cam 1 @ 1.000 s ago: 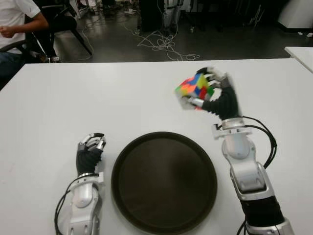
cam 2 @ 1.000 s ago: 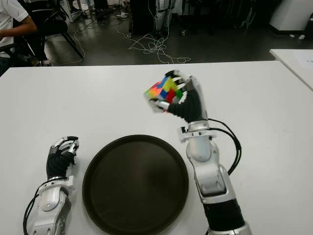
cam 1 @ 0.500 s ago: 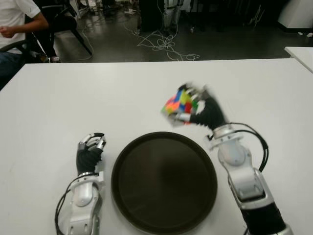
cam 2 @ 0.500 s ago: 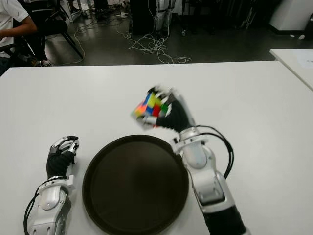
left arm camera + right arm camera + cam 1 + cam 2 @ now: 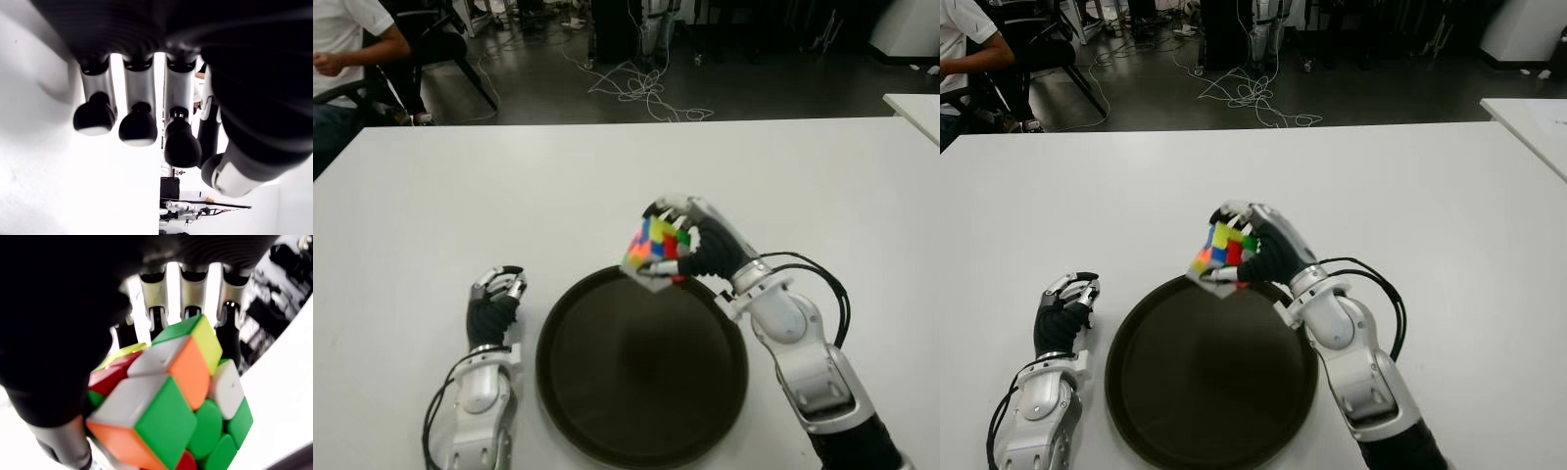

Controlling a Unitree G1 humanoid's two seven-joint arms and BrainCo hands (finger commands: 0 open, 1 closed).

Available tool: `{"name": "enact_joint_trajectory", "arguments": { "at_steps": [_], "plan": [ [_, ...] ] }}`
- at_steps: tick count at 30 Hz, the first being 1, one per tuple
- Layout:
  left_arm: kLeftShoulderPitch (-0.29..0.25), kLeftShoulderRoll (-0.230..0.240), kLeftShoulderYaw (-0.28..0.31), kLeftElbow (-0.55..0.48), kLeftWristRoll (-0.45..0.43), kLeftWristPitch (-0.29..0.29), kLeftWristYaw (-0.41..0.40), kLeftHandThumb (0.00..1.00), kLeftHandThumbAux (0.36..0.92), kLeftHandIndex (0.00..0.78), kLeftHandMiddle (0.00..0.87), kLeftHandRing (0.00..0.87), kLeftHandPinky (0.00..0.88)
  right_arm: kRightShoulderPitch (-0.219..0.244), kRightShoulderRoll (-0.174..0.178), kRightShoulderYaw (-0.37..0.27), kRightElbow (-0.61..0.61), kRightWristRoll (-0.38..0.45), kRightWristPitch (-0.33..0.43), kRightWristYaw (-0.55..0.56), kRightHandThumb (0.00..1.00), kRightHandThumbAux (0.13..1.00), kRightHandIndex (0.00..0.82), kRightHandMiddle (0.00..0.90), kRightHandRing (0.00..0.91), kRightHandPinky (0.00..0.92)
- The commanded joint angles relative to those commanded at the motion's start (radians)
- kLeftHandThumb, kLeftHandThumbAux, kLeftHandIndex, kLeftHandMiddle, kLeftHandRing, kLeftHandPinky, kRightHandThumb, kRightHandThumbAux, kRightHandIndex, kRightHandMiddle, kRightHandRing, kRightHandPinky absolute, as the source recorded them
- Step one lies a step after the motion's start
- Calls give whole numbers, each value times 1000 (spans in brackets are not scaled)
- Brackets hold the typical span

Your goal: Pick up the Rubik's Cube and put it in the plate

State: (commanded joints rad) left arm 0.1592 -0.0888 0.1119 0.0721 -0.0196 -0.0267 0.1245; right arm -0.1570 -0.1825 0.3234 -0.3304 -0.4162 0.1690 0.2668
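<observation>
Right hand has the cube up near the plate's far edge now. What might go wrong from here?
1. The multicoloured Rubik's Cube shows over the far rim of the round dark plate, not its middle; released here, it may hit the rim and bounce onto the white table.
2. The right hand holds it by the fingertips, so it may slip early.

Head stereo pair looks down; wrist cameras close
</observation>
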Motion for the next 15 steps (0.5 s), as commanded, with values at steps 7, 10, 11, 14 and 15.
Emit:
{"name": "enact_joint_trajectory", "arguments": {
  "at_steps": [7, 10, 11, 14, 15],
  "plan": [
    [-1, 9, -4, -9, -2, 17, -9, 712, 704, 444, 812, 824, 817, 8, -36, 34, -20, -27, 17, 63, 40, 874, 688, 794, 803, 790],
    [1, 9, -6, -14, -3, 23, -9, 712, 704, 444, 810, 823, 818, 10, -43, 42, -24, -33, 24, 73, 39, 875, 681, 789, 799, 788],
    [2, 9, -6, -18, -3, 28, -8, 712, 704, 444, 810, 822, 818, 9, -45, 49, -21, -38, 27, 77, 38, 876, 681, 788, 799, 787],
    [7, 6, -10, -35, -1, 48, -1, 711, 704, 444, 811, 823, 819, -2, -52, 74, -9, -65, 32, 89, 24, 875, 676, 788, 801, 791],
    [8, 4, -11, -42, 1, 59, 4, 711, 704, 444, 812, 823, 819, -7, -59, 88, -3, -82, 31, 95, 16, 876, 675, 790, 803, 793]
  ]
}}
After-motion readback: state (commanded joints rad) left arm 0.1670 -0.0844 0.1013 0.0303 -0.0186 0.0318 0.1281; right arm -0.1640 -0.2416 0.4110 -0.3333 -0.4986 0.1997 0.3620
